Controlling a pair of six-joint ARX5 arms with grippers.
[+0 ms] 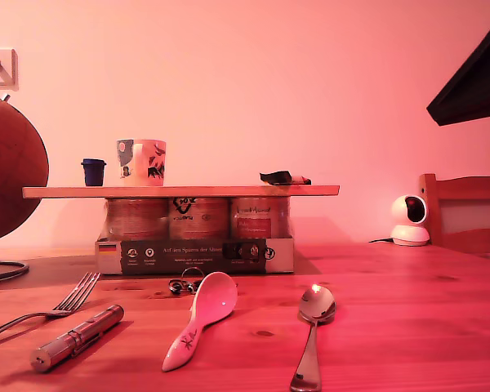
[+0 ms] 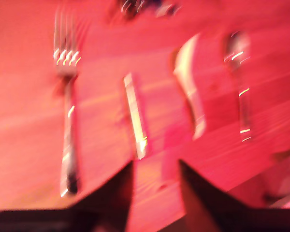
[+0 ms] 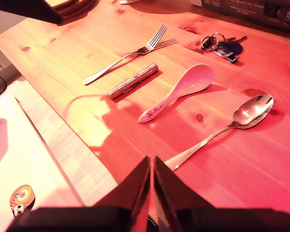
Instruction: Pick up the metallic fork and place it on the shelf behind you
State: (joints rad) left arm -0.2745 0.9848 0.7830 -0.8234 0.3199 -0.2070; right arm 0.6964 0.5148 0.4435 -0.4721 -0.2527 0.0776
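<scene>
A: Silver fork (image 1: 65,309) is still lying on the table (image 1: 408,327) in the exterior view, at about eight o'clock from the shelf (image 1: 180,191), beside the torch (image 1: 77,336). Nothing is lifting it; no gripper is showing there.

B: And the first wrist view?

A: Blurred, but my first gripper (image 2: 155,180) is hanging with jaws apart, empty, the fork (image 2: 67,116) at ten o'clock from it.

B: Second wrist view?

A: My second gripper (image 3: 152,180) is nearly closed on nothing, the fork (image 3: 128,54) well apart. Picking and placing are all remaining.
</scene>
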